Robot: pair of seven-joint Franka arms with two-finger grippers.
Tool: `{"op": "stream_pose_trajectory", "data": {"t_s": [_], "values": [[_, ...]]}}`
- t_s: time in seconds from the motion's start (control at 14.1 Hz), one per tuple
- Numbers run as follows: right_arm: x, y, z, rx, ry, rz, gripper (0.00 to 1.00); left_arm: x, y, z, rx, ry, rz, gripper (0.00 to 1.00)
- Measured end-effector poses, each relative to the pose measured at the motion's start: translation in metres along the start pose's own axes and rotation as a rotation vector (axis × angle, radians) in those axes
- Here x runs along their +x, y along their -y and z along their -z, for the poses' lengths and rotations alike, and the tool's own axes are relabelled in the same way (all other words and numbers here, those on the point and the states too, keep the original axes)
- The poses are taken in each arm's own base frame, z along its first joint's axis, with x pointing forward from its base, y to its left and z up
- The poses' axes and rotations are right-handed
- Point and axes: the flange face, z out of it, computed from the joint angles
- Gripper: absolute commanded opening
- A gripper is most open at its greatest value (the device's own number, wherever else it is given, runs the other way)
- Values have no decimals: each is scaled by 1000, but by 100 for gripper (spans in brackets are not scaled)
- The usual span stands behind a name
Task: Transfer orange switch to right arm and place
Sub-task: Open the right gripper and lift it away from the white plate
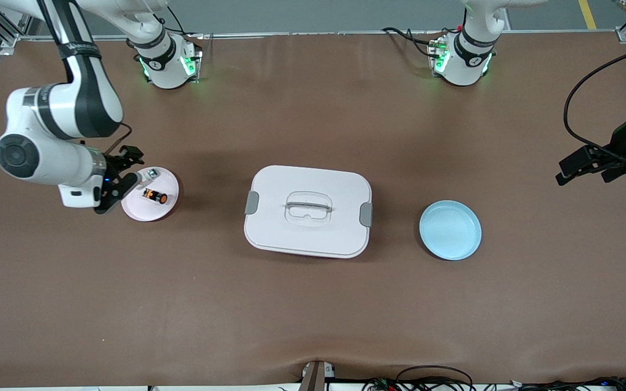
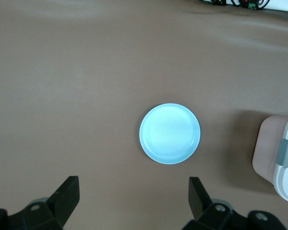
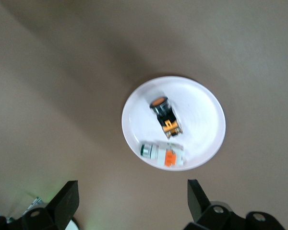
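Note:
The orange switch, a small black cylinder with a round orange face, lies on its side on a pale pink-white plate toward the right arm's end of the table. My right gripper hangs open and empty over the table just off that plate's rim. My left gripper is open and empty too. It is over bare table at the left arm's end, apart from a light blue plate.
A small white-and-orange block shares the pale plate with the switch. A white lidded box with grey clasps stands mid-table between the two plates. The blue plate holds nothing. Cables lie along the table edge nearest the front camera.

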Motion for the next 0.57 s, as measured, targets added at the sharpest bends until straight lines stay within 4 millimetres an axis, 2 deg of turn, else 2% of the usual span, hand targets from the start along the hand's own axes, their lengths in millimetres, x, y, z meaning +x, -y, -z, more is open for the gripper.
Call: {"op": "stream_pose_trajectory", "data": {"t_s": [0.28,0.57], "values": [[-15,0,56,20,34,-177,100,-2,0,16,71,4,-22,100],[-23,6,83,33,61,-291,100,-3,-2,17,71,6,-26,100]]}}
